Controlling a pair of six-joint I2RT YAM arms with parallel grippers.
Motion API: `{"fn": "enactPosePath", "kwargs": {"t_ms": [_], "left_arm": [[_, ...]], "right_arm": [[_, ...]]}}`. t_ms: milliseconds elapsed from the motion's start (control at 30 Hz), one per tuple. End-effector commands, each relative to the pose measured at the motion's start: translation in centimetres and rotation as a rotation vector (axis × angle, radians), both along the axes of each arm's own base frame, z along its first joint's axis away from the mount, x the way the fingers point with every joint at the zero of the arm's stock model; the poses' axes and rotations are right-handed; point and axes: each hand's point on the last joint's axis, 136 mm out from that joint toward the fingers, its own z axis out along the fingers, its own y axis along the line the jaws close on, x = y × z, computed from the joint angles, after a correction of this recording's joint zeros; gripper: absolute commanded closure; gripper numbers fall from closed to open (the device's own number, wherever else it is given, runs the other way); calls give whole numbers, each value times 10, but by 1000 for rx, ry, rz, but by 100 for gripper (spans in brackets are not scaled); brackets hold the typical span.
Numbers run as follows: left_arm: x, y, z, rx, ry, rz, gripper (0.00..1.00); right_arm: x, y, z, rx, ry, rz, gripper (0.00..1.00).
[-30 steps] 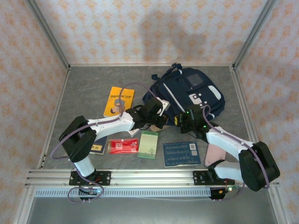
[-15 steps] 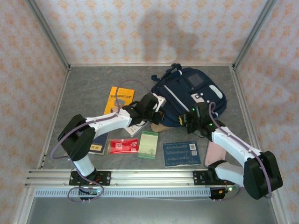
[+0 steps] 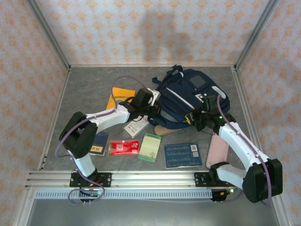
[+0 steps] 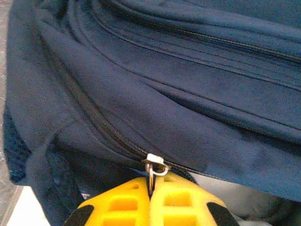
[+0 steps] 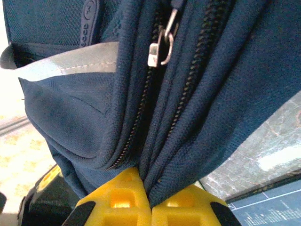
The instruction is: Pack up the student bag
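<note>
The student bag [image 3: 193, 96], dark navy with white stripes and a grey panel, lies at the back right of the table. My left gripper [image 3: 151, 104] is at the bag's left edge, shut on a metal zipper pull [image 4: 155, 165] of the bag [image 4: 178, 94]. My right gripper [image 3: 197, 117] is at the bag's near edge, shut on a fold of navy fabric [image 5: 188, 155] beside two zipper tracks. A second zipper pull [image 5: 162, 47] hangs free above it. The bag's mouth gapes between the grippers, with a tan pad lying in front of it.
On the table lie an orange book [image 3: 118, 96], a white card [image 3: 137, 126], a red pouch [image 3: 123, 147], a green notebook [image 3: 150, 147], a blue booklet [image 3: 182, 154], a dark booklet [image 3: 99, 143] and a pink case [image 3: 217, 148]. Patterned walls enclose the table.
The left gripper has pulled the zipper pull leftward and back along the bag. The right gripper has moved right and back holding the fabric, and the bag has shifted with them.
</note>
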Motion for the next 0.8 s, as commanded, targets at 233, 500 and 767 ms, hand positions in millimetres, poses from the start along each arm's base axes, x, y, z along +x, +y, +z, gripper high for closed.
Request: {"fn": "enactPosePath", "kwargs": {"t_ms": [233, 500, 767], "left_arm": [[55, 16, 9, -14, -66, 82, 100], [72, 11, 11, -63, -64, 73, 100], [56, -16, 32, -251, -43, -28, 100]], "right_arm": [[-10, -27, 9, -233, 71, 212, 100], [-19, -53, 9, -435, 108, 328, 100], [2, -28, 52, -477, -109, 552, 65]]}}
